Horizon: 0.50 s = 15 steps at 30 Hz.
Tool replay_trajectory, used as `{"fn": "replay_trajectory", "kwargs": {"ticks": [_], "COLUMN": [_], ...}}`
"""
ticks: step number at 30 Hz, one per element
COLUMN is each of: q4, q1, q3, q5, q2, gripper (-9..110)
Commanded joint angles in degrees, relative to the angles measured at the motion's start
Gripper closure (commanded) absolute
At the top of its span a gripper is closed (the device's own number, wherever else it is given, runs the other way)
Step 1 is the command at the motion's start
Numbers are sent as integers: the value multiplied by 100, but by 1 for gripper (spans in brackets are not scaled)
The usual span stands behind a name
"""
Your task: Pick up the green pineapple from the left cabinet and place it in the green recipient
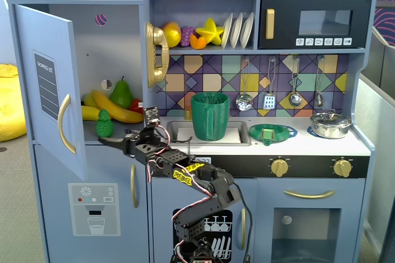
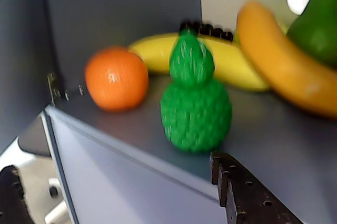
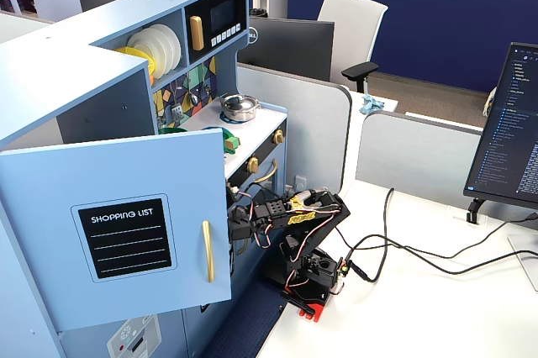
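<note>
The green pineapple [image 1: 103,124] stands upright near the front of the shelf in the left cabinet [image 1: 111,59], whose door [image 1: 46,84] is swung open. In the wrist view the pineapple [image 2: 195,103] is close ahead, just past the shelf's front edge. My gripper [image 1: 111,141] is open and empty, level with that edge and just in front of and below the pineapple, not touching it. In the wrist view [image 2: 110,163] one finger [image 2: 247,192] is at the lower right and the other at the lower left corner. The green recipient [image 1: 210,116] stands in the sink.
An orange [image 2: 117,78], two bananas [image 2: 284,66] and a green pear [image 2: 316,19] lie behind the pineapple. The open door [image 3: 126,232] hides my fingers in a fixed view; the arm [image 3: 290,215] shows. A green strainer [image 1: 271,132] and pot [image 1: 330,124] sit on the counter.
</note>
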Motion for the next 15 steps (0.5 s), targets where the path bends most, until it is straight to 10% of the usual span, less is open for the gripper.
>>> {"fn": "replay_trajectory", "kwargs": {"ticks": [1,15], "q4": [-387,-1406], "q1": [44,272], "q3": [-123,-905], "q5": [-149,-598], "q2": [-299,-1837], "gripper": [56,60]}}
